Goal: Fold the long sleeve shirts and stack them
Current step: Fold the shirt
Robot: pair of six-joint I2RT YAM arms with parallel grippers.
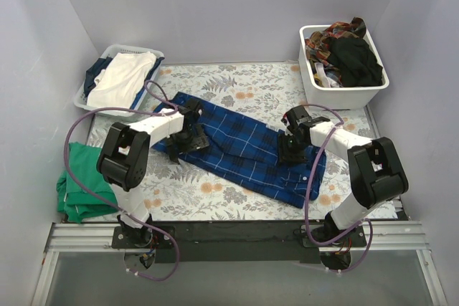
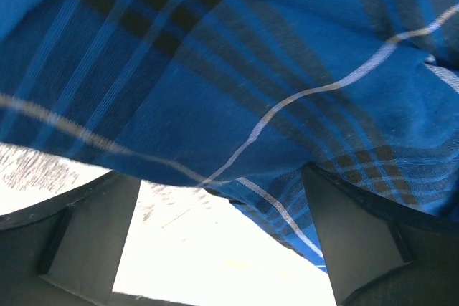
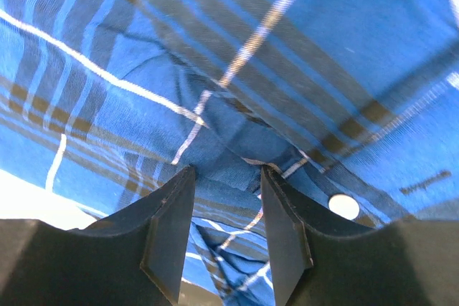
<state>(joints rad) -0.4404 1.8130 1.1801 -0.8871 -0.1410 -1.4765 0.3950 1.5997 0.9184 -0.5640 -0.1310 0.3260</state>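
Plaid shirt [image 1: 247,152] lies spread on the floral tablecloth [image 1: 193,188] at table centre, its long axis running from 10 o'clock to 4 o'clock, not yet folded. Left gripper [image 1: 188,141] sits at the shirt's 10 o'clock end, jaws wide apart, with the cloth edge lying between them in the wrist view and nothing clamped. Right gripper [image 1: 290,150] is on the 3 o'clock part of the shirt. Its jaws are half closed on a bunched ridge of fabric, near a white button [image 3: 343,206], and it looks like a pinch grip.

Handling guess: thin woven cloth, light, fully limp. It will sag and drag between grasp points and can slip out of a shallow pinch. Best hold is hem, seam or placket edges, where the layers are doubled, one gripper at each end, so the fold line stays straight. A mid-panel pinch only tents the cloth.

Other items:
- Green garment [image 1: 82,184] at 8 o'clock.
- Laundry basket [image 1: 80,97] at 10 o'clock.
- White bin [image 1: 344,96] of clothes at 2 o'clock.
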